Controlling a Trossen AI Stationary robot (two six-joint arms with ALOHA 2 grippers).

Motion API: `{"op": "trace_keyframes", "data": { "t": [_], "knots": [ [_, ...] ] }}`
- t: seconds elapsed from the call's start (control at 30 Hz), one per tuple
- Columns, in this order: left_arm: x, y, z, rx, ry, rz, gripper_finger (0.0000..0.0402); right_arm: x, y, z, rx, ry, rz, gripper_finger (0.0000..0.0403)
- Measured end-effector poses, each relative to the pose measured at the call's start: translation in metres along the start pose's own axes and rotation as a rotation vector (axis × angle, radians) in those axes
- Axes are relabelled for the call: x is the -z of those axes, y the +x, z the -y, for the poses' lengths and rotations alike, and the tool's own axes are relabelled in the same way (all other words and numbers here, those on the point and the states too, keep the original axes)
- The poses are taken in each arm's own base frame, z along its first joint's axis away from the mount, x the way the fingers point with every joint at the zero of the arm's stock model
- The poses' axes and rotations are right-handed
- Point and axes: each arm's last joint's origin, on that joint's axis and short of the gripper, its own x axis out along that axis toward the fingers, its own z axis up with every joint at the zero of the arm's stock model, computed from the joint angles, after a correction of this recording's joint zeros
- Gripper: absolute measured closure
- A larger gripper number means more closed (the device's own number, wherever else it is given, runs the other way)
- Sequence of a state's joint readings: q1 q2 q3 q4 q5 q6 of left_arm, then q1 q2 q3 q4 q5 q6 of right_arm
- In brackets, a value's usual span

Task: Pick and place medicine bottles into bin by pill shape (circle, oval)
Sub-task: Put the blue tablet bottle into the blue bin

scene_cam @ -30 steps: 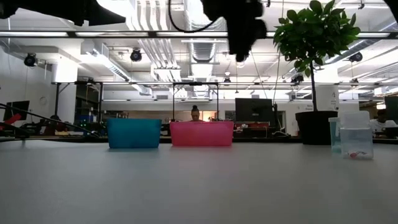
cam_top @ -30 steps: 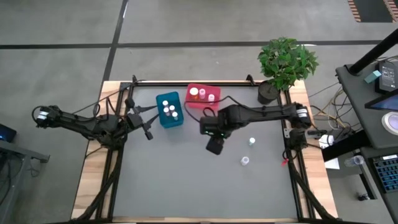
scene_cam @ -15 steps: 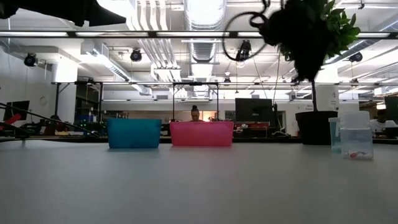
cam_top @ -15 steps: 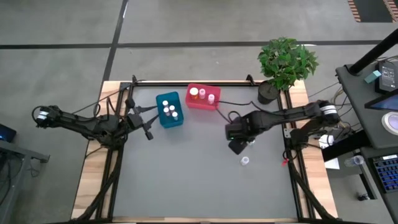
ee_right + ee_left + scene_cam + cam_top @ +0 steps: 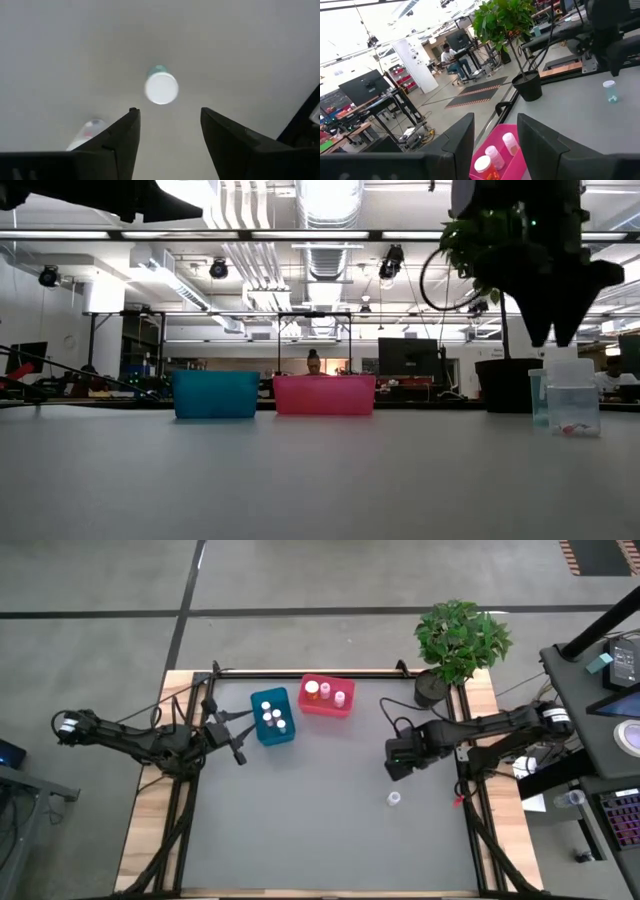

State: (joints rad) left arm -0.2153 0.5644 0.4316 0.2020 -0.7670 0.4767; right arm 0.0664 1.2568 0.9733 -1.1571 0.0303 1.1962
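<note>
While several bottles already sit in the blue bin (image 5: 272, 718) and pink bin (image 5: 327, 697), you have apparently two left on the table right of the pink bin, the open, empty right gripper (image 5: 167, 130) poised above one bottle (image 5: 161, 88).

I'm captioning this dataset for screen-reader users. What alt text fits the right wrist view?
Looking straight down past the right gripper, its two dark fingers open, at a white-capped medicine bottle standing upright on the grey table. A second bottle lies partly hidden behind one finger.
</note>
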Motion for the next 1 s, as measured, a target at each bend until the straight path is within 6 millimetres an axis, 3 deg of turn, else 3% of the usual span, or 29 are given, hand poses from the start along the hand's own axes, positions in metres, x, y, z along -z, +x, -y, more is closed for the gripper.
{"op": "trace_keyframes", "data": {
  "t": [0.4,0.77,1.0],
  "knots": [
    [0.0,0.0,0.0,0.0,0.0,0.0,0.027,-0.007,0.03,0.001,-0.061,0.039,0.023,0.0193],
    [0.0,0.0,0.0,0.0,0.001,0.0,0.027,-0.008,0.04,0.001,-0.031,0.032,0.021,0.0194],
    [0.0,0.0,0.0,0.0,0.002,-0.001,0.027,-0.01,0.049,-0.003,-0.001,0.01,0.007,0.0238]
  ]
}}
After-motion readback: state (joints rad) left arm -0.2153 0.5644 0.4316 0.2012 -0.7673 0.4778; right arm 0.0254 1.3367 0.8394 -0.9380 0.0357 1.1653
